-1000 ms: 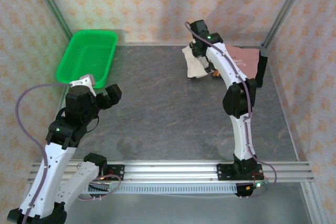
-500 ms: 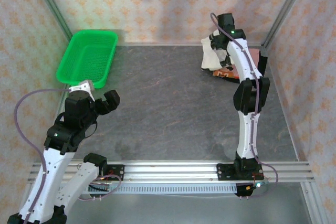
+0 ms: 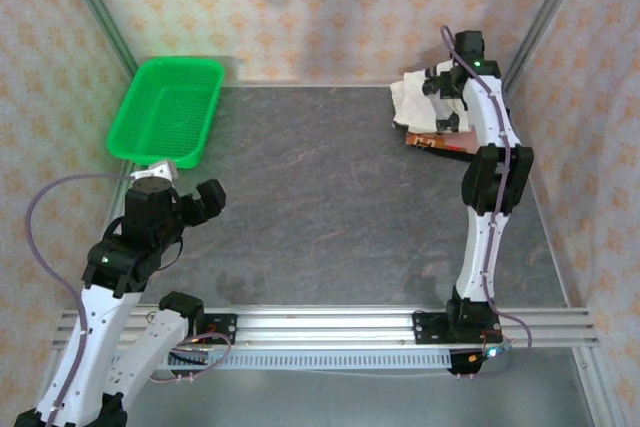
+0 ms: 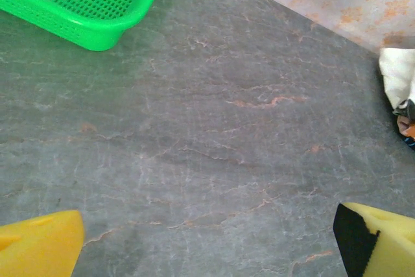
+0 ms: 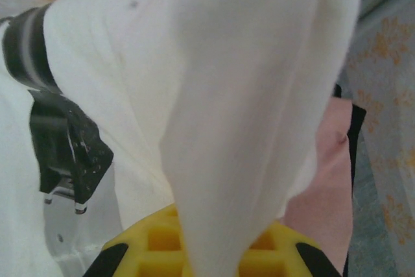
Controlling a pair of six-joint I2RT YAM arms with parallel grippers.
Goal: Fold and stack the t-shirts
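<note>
Stretched to the far right corner, the right gripper (image 3: 438, 87) clamps the cream-white t-shirt (image 3: 408, 102); the left gripper (image 3: 198, 199) hangs near left, jaws wide apart.

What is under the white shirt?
A pink t-shirt peeks out beneath the lifted white t-shirt, with a black cloth edge beside it. The white cloth covers most of both.

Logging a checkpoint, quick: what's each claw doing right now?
Left claw: open, holding nothing.
Right claw: shut on the cream-white t-shirt.
</note>
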